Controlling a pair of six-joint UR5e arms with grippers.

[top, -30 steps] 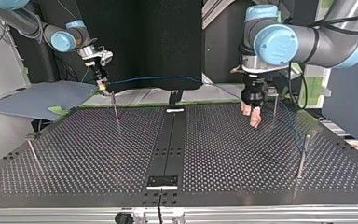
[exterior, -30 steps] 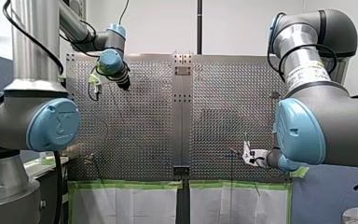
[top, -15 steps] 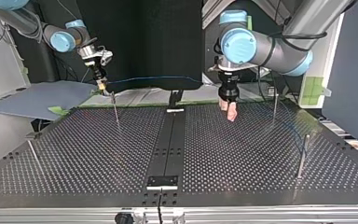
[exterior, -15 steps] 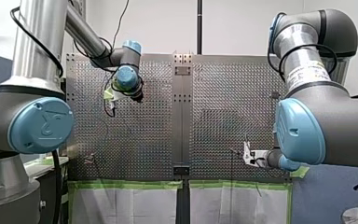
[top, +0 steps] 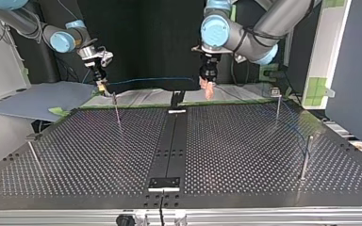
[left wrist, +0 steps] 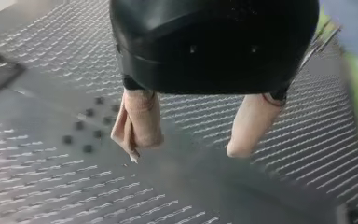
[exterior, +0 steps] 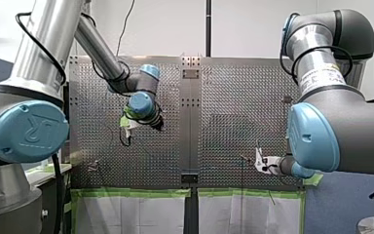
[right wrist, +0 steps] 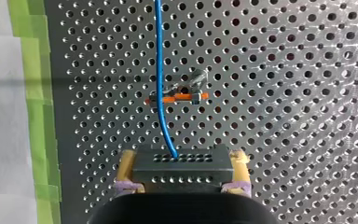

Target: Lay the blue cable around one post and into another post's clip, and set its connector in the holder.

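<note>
The blue cable (right wrist: 159, 70) leaves a dark connector block (right wrist: 182, 163), and my right gripper (right wrist: 182, 173) has its yellow pads shut on that block. The cable passes over a post's orange clip (right wrist: 179, 97) just ahead of the gripper. In the top view my right gripper (top: 103, 86) hangs at the far left over a thin post (top: 117, 112), and the blue cable (top: 151, 79) runs level from it toward the middle. My left gripper (top: 209, 89) hovers near the table's far edge by the centre, beige fingers (left wrist: 140, 123) apart with nothing between them.
Thin posts stand at the top view's right (top: 278, 101), further forward on the right (top: 306, 157) and at the near left (top: 33, 153). A black strip (top: 169, 150) with small plates runs down the perforated table's middle. Green tape (right wrist: 25, 93) lines the table's edge beside my right gripper.
My left arm has swung toward the table's middle, to the top view's left and toward its far edge, fingers still apart. My right gripper and the connector have stayed put.
</note>
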